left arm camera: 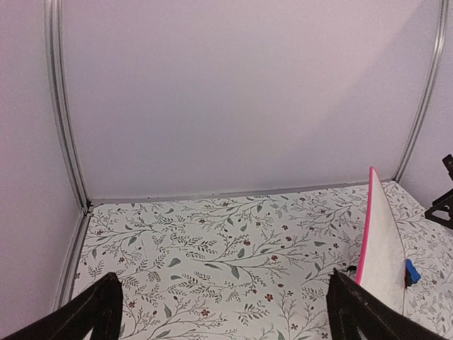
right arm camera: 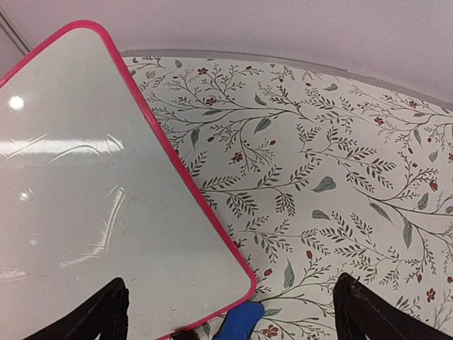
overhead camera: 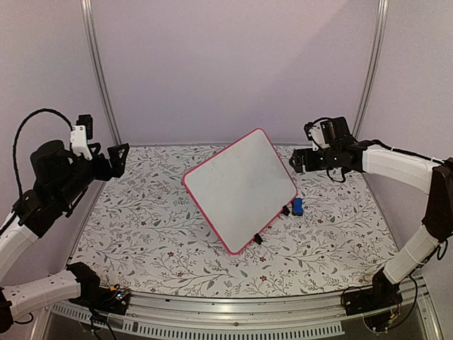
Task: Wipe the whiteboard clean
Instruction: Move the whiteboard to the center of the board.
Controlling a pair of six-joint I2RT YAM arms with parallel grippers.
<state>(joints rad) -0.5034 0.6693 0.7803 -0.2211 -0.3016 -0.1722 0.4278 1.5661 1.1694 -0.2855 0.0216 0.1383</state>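
**Pink-framed whiteboard sitting mid-counter, both tools hanging empty**

Leaf-printed covering is lining the counter (overhead camera: pixel 141 234), and pale walls (overhead camera: pixel 233 64) are closing it in on three sides. The whiteboard (overhead camera: pixel 239 185) is sitting near the middle, turned diagonally and leaning up on its black clip feet (overhead camera: pixel 257 240), its face showing only glare. A blue eraser (overhead camera: pixel 298 207) is lying just beside its right edge. Both arms are hovering raised at the sides, pointing inward. The left tool (overhead camera: pixel 119 159) and right tool (overhead camera: pixel 298 161) are spread wide, gripping nothing.
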